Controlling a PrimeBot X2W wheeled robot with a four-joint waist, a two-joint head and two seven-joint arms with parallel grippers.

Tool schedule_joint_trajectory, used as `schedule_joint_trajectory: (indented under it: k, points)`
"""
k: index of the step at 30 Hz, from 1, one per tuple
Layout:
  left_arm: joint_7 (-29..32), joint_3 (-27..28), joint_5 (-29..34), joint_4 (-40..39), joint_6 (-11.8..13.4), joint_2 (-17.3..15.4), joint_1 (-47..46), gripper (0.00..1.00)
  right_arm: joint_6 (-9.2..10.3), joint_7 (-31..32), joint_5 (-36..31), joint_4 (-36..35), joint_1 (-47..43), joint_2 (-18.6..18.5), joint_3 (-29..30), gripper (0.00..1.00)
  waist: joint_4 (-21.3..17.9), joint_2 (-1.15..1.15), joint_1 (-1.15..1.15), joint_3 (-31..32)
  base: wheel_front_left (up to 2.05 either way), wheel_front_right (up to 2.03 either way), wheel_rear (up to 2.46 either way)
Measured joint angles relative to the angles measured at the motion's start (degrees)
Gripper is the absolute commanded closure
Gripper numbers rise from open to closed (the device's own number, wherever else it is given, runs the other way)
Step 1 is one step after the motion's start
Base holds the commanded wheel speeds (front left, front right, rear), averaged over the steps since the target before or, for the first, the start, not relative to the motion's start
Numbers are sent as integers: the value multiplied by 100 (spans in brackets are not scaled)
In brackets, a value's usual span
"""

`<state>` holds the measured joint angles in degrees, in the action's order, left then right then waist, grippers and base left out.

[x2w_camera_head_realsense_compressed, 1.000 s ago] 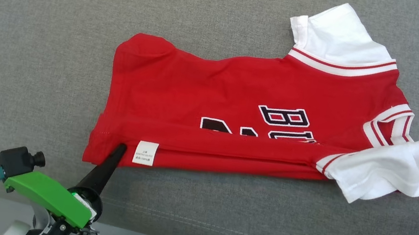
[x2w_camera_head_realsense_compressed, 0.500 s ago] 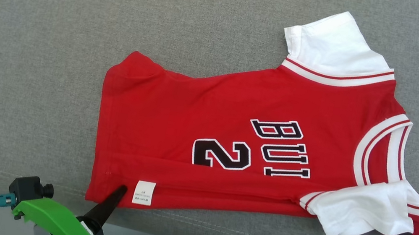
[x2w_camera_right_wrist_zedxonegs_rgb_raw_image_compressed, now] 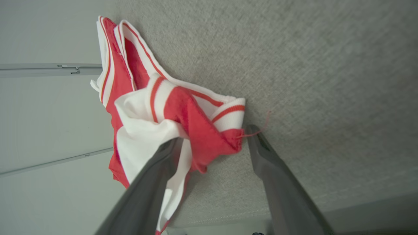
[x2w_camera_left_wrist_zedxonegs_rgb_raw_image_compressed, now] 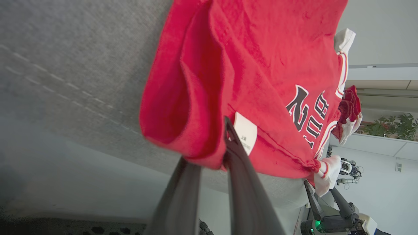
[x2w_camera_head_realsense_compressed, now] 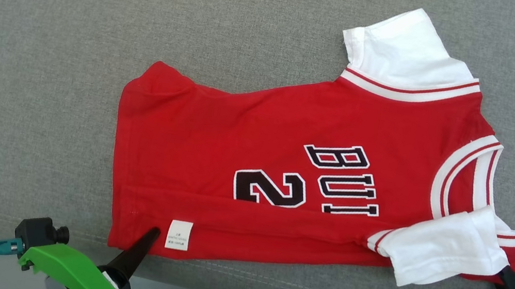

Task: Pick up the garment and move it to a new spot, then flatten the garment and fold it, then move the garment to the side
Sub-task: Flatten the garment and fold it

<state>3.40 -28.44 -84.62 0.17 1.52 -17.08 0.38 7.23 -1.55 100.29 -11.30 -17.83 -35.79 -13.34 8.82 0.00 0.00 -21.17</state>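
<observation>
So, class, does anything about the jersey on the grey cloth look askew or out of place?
The jersey lies unevenly: its near edge is doubled over, showing the care label, and the near white sleeve is bunched over the body. A loose red thread trails from its shoulder.

right gripper (x2w_camera_right_wrist_zedxonegs_rgb_raw_image_compressed: pixel 214 135) jaws sprang open; garment (x2w_camera_head_realsense_compressed: pixel 238 136) drawn flatter, 2 now uncovered.

Bare grey cloth (x2w_camera_head_realsense_compressed: pixel 43 51) lies open left of and beyond the shirt (x2w_camera_head_realsense_compressed: pixel 236 146), which covers the middle and right. Before its front hem only a narrow strip is free, between left gripper (x2w_camera_left_wrist_zedxonegs_rgb_raw_image_compressed: pixel 206 140) and right gripper (x2w_camera_right_wrist_zedxonegs_rgb_raw_image_compressed: pixel 214 133).
</observation>
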Motion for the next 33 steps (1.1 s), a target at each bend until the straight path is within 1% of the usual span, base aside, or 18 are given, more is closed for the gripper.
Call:
schedule_joint_trajectory:
  k: [9,14,19,28,33]
  points:
    - [-78,-49,10,24,0,49,25,80,0,-163,11,32,-6,22,5,0,85,0,0,79,0,0,0]
    - [-144,-97,10,25,0,142,94,82,0,-302,29,33,-26,7,119,0,96,0,0,116,0,0,0]
    - [-196,-119,26,42,0,147,162,84,0,-458,24,64,-29,-101,241,0,104,0,0,146,0,0,0]
    - [-326,-114,118,118,51,149,313,81,0,-700,23,63,-34,-211,414,0,160,0,0,219,0,0,0]
    - [-354,-96,119,125,59,127,314,85,0,-801,-7,65,-35,-314,460,0,226,0,0,257,0,0,0]
